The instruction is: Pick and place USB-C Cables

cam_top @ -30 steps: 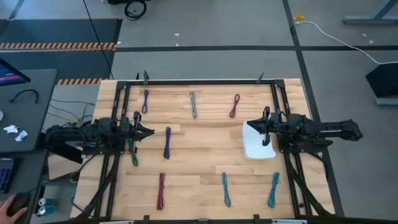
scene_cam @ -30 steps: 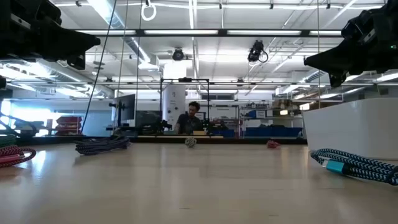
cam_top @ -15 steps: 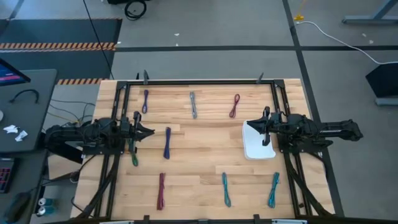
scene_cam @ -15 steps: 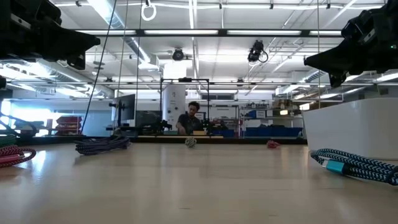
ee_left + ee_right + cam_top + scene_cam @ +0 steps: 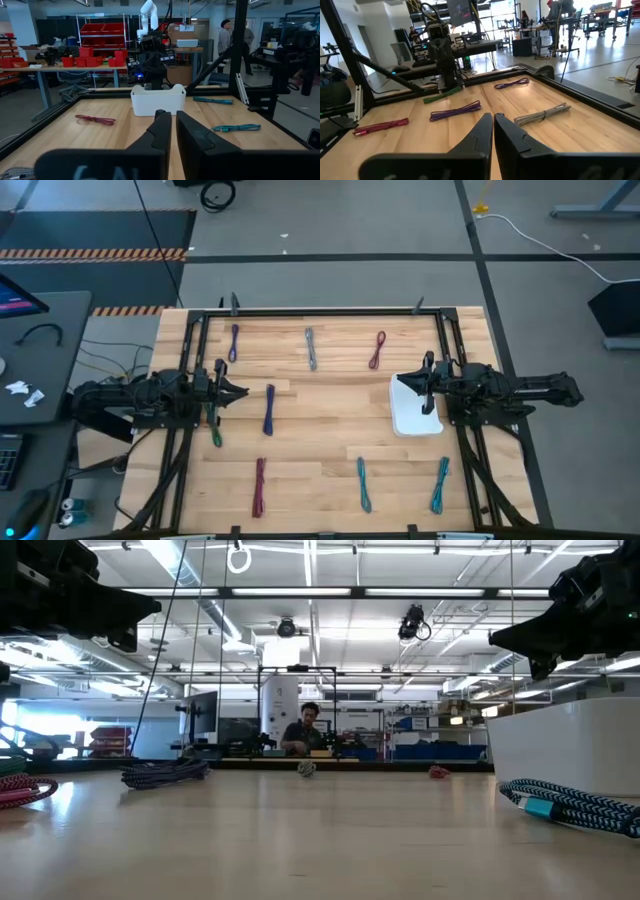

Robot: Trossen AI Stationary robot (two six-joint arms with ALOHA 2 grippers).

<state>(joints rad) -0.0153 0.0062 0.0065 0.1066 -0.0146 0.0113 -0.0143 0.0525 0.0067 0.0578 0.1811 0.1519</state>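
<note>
Over the wooden table (image 5: 320, 440), both of my arms hang level and face each other across it. My left gripper (image 5: 240, 392) sits at the left side, its jaws pressed together with only a sliver of gap, holding nothing. My right gripper (image 5: 405, 387) hovers over the white bin (image 5: 415, 425) at the right side, jaws likewise pressed together and empty.

The USB-C Cables lie loose on the wood, well apart from each other. Along the far edge are a purple one (image 5: 233, 342), a grey one (image 5: 311, 348) and a maroon one (image 5: 377, 350). A blue one (image 5: 268, 409) lies near the middle, just beyond my left fingertips, and a green one (image 5: 215, 435) lies beside my left arm. Near the front edge are a magenta one (image 5: 259, 486) and two teal ones (image 5: 363, 483) (image 5: 440, 484). Whether the bin holds anything, I cannot quite tell.
</note>
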